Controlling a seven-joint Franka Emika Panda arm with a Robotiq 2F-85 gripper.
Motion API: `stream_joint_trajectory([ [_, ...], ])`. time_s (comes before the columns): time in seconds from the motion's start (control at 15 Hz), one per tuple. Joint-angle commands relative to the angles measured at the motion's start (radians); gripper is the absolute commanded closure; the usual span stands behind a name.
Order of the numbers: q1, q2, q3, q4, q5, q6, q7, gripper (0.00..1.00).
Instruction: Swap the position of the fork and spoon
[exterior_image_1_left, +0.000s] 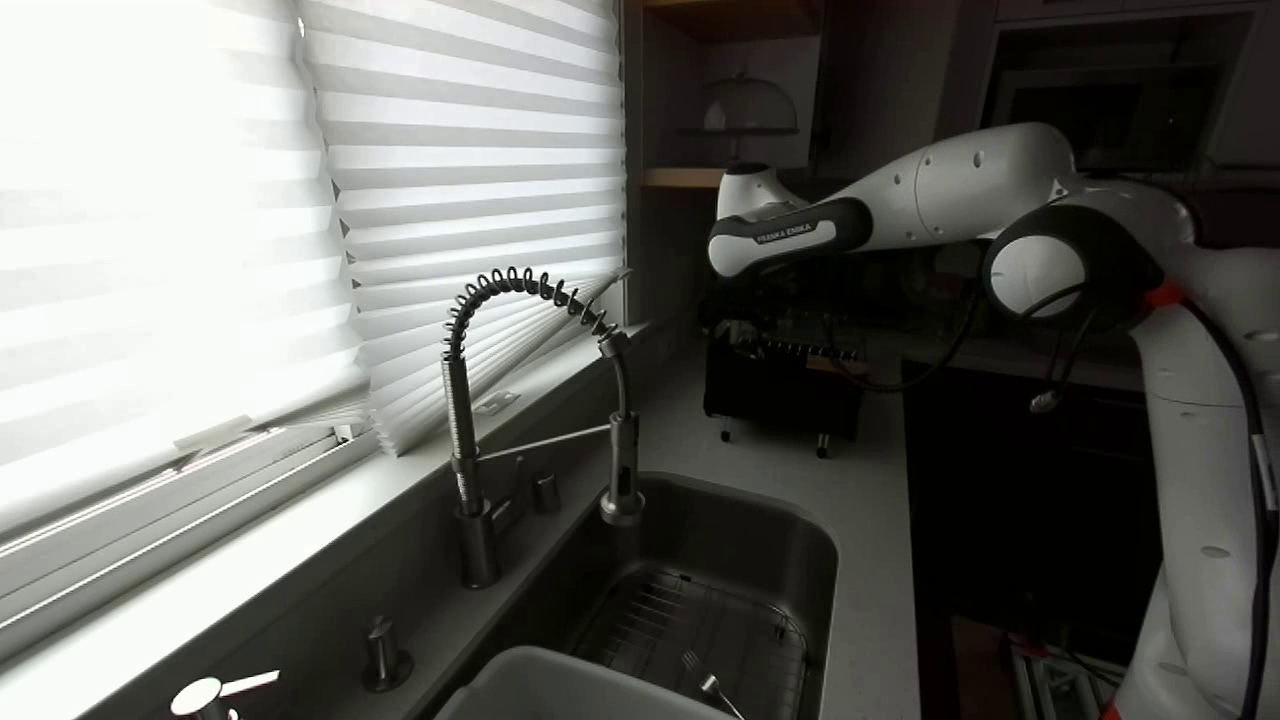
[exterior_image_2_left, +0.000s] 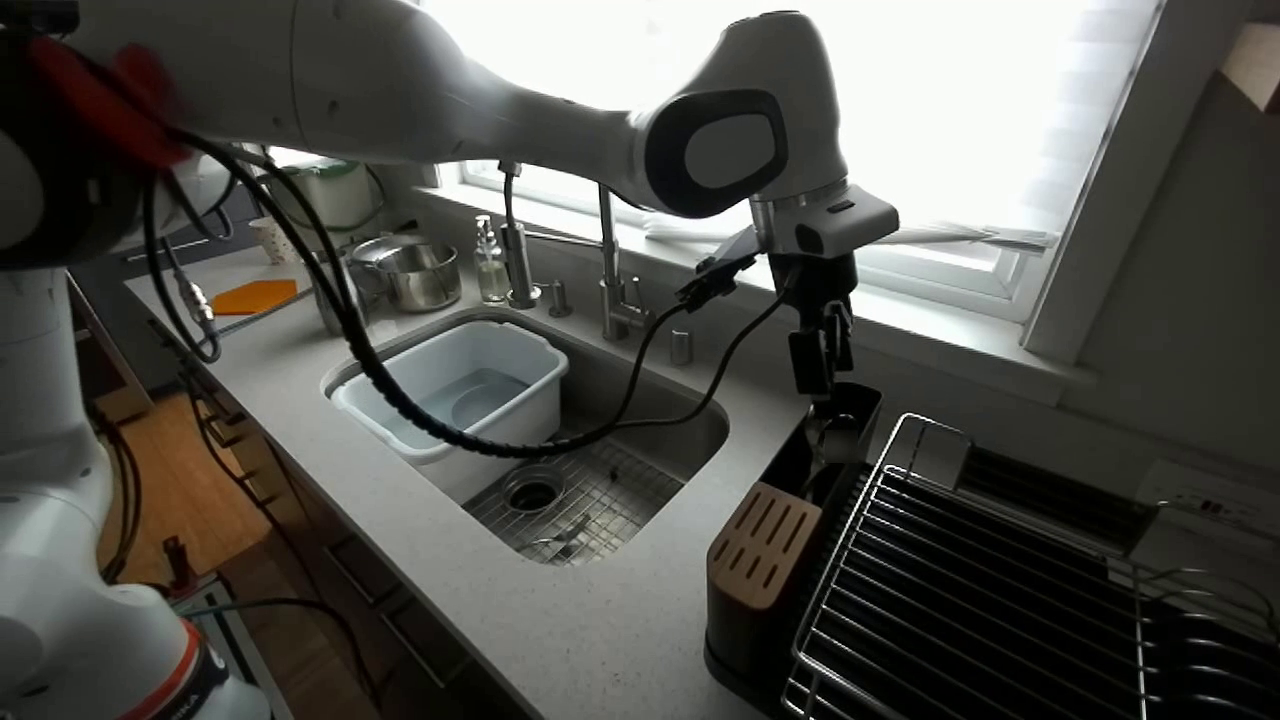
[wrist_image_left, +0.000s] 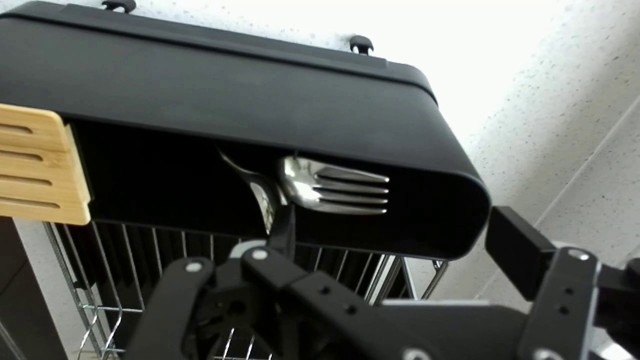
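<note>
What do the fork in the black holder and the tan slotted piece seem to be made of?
The fork seems polished metal, likely stainless steel, from its bright reflections. The slotted piece seems smooth, matte wood, perhaps bamboo, from its warm tan colour.

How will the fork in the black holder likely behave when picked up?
The fork looks like shiny metal: probably stiff, perhaps slippery. The black holder opens much wider than it, so a nudge may slide it sideways. The spoon-like utensil, overlapping it in the wrist view, might shift too.
</note>
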Motion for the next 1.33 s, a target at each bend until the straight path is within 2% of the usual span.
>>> stream_joint_trajectory([
  [0.0, -0.002, 0.066, -0.011, 0.096, 0.029, -0.092, 0.023, 0.26],
  [0.13, -0.003, 0.083, -0.012, 0.127, 0.024, -0.133, 0.034, 0.36],
  [0.33, -0.005, 0.108, -0.015, 0.166, 0.015, -0.184, 0.044, 0.61],
  [0.67, -0.013, 0.138, -0.024, 0.222, 0.007, -0.244, 0.046, 0.96],
  [0.8, -0.013, 0.145, -0.024, 0.242, 0.007, -0.258, 0.042, 1.0],
  [1.27, -0.014, 0.149, -0.023, 0.27, 0.001, -0.315, 0.029, 1.0],
])
